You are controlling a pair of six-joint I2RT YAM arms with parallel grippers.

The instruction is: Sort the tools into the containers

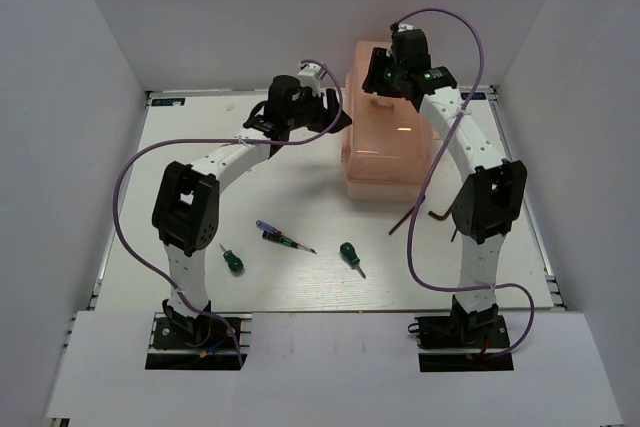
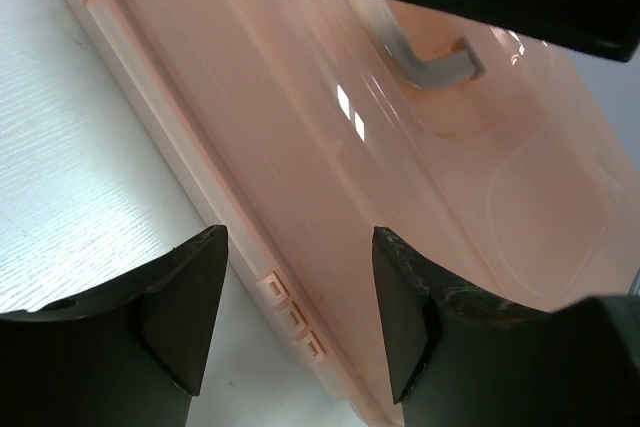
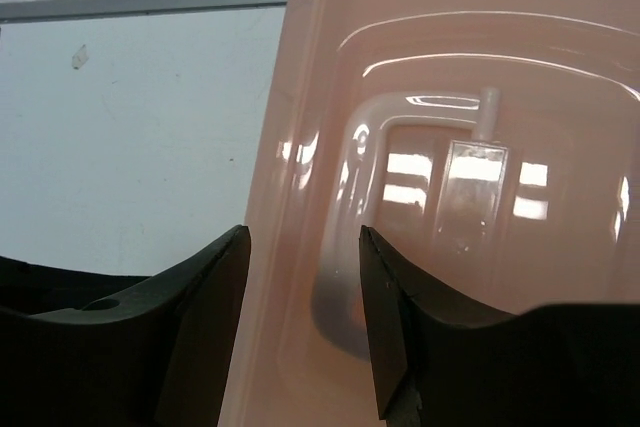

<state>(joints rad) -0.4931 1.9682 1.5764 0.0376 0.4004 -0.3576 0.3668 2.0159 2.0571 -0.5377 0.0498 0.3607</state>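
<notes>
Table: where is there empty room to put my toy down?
The table is bare between the toolbox and the blue-and-red screwdriver, and in a strip along its near edge. It is crowded around the green screwdrivers and the hex keys.

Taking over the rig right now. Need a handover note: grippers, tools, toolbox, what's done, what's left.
Left gripper: jaws open, empty, at the toolbox's left side.
Right gripper: jaws open, empty, over the toolbox's left edge.
Toolbox: looks closed, far on the table.
Tools loose on the table in front of it: green-handled screwdrivers, blue-and-red-handled screwdriver, hex keys.
Done: nothing sorted.
Left: open the toolbox, sort all five tools.
</notes>
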